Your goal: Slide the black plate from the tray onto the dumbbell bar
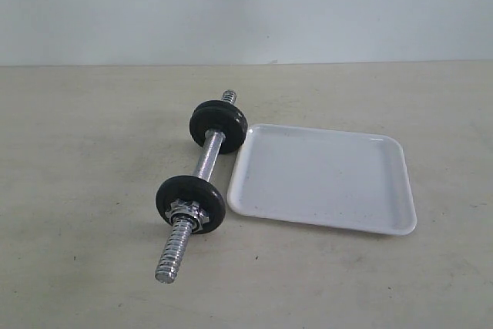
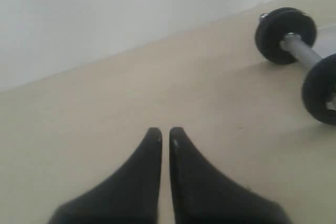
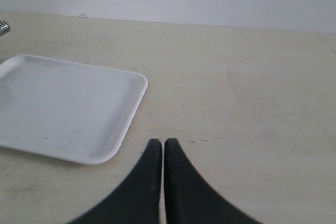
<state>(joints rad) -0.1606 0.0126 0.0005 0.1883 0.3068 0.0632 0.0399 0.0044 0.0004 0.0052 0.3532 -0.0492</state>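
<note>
While left end effector and right end effector sit closed, empty, any nudge could roll the dumbbell bar.

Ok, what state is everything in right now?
tray, flat on the table, nothing on it
dumbbell bar, lying on the table
far black disc, on the bar
near black disc, on the bar, chrome collar against it
left gripper, jaws shut, empty
right gripper, jaws shut, empty
</note>
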